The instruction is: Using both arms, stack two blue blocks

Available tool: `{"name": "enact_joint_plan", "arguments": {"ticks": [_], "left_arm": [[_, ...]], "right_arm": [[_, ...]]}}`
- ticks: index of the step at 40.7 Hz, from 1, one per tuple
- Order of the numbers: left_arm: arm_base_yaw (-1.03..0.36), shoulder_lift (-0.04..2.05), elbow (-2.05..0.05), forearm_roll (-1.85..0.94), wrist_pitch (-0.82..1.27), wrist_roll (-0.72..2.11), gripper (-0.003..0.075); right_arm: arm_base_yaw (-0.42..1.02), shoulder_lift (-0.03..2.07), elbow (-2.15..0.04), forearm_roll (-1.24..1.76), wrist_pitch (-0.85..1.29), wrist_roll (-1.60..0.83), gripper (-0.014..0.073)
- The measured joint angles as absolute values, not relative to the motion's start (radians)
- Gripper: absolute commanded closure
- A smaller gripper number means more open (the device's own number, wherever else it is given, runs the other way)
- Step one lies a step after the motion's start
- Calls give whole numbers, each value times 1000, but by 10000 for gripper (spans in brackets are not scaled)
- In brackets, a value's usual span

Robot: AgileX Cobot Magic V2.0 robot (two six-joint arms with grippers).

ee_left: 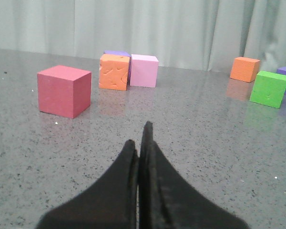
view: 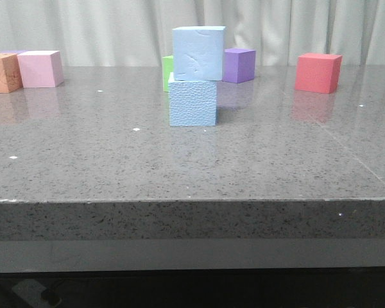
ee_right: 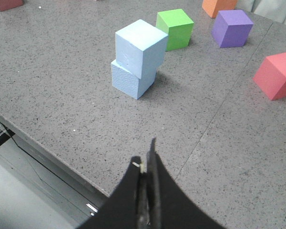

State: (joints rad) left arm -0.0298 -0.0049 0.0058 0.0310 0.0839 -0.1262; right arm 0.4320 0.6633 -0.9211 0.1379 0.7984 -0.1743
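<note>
Two pale sky-blue foam cubes (view: 194,76) stand stacked slightly askew; with both arms' jaws pressed together holding nothing, a nudge could topple them.

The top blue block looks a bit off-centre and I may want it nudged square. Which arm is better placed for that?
Probably the right: its closed tool faces the top blue block and bottom blue block. The left tool faces other cubes; the stack is out of its view.

A big gray speckled stone table (view: 83,167) fills the room's front. It is shiny. Far behind it hangs a pale curtain (view: 102,29) with soft folds.
</note>
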Motion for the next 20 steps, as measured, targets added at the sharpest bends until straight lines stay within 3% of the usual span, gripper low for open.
{"name": "enact_joint_plan", "arguments": {"ticks": [20], "left_arm": [[-29, -5, 6, 77, 70, -113, 741]], "right_arm": [[432, 663, -921, 138, 799, -174, 713]]}}
